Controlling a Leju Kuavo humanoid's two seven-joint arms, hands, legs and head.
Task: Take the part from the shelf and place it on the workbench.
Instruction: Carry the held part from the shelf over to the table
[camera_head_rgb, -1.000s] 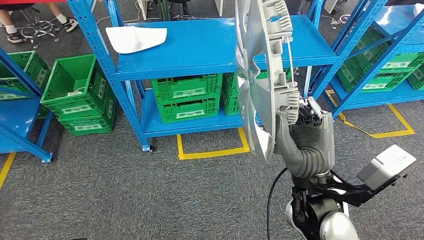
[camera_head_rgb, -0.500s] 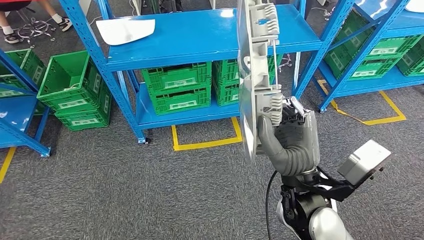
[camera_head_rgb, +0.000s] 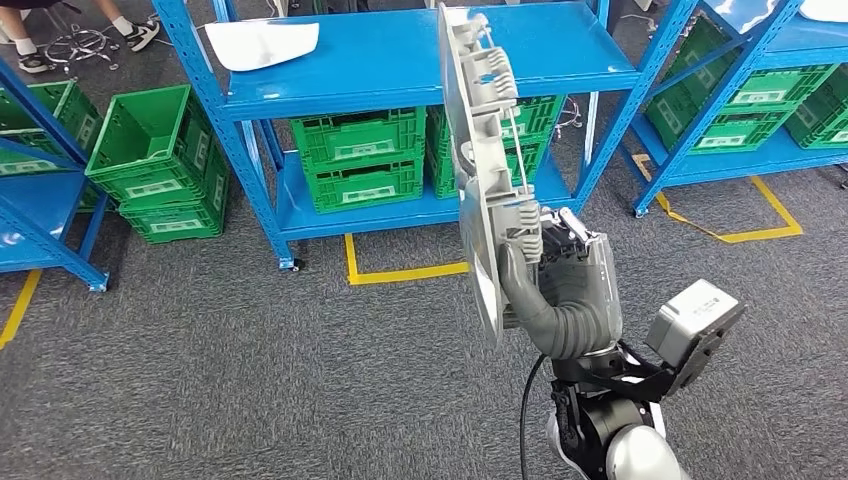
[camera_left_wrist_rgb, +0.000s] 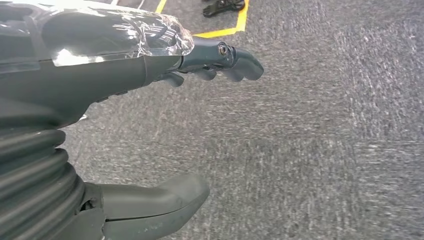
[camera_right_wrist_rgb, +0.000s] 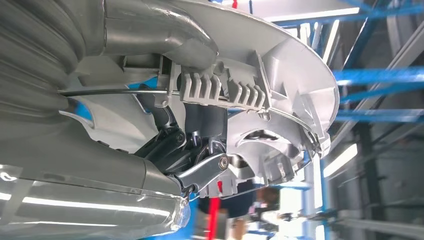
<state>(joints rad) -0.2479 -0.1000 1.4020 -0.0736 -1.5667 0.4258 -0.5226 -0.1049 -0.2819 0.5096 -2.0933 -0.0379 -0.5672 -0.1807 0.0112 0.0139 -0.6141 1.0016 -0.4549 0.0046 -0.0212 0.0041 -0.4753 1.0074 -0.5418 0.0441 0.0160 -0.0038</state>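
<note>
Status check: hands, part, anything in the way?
Right hand grips the grey part, held upright. Left hand open above carpet. Blue shelf ahead.

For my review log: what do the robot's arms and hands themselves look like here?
The right hand is grey with a thick thumb, darker fingers and a ribbed grey wrist cover. Below it sit a silver arm, black joint, black cable and a grey box on a black bracket. The left hand has dark fingers, a ribbed cover and glossy clear wrap.
</note>
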